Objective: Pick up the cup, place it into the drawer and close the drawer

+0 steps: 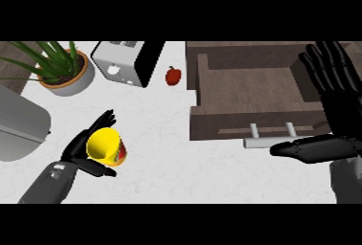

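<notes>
The left robot hand (86,152) has its fingers and thumb open round the yellow cup (106,146), which stands upright between them with its open mouth turned toward the camera and a band of red and green showing on its outer side. The cup appears still to stand on the white bench (163,119), though the steep downward view does not settle that. So the pick-up is not done yet and the carrying step is still to come. The wooden drawer (247,86) stands pulled open at the upper right, its interior showing nothing inside, its front panel with the pale bar handle (272,136) facing the robot. The cup is well apart from it, off to the left. The right robot hand (332,95) is spread, fingers straight, along the drawer's right side, with the thumb lying just beside the handle. The next move calls for the left hand to close round the cup and lift it, then travel right and forward over the front panel, lower the cup into the drawer and uncurl; then the front can be pushed shut. A small red pepper (173,75), a toaster (127,62) and a potted plant (60,67) sit beyond the carrying path.
</notes>
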